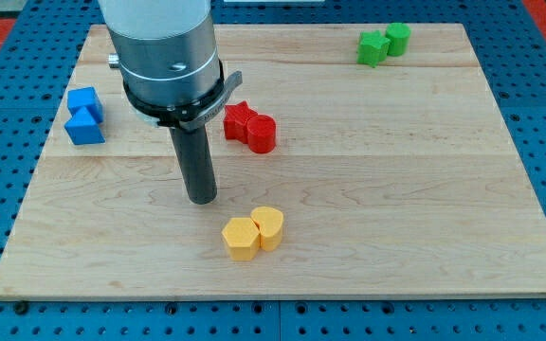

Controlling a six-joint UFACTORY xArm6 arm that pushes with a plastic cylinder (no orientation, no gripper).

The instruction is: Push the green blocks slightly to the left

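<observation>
Two green blocks sit touching near the board's top right: a star-like green block (373, 47) on the left and a green cylinder (397, 38) on the right. My tip (201, 199) rests on the board left of centre, far from the green blocks, down and to the left of them. It touches no block. It stands just above and left of the yellow blocks and below and left of the red blocks.
Two red blocks (250, 126) lie touching near the centre. Two yellow blocks (253, 232) lie touching at the lower middle. Two blue blocks (84, 115) lie at the left edge. The wooden board (425, 189) rests on a blue pegboard.
</observation>
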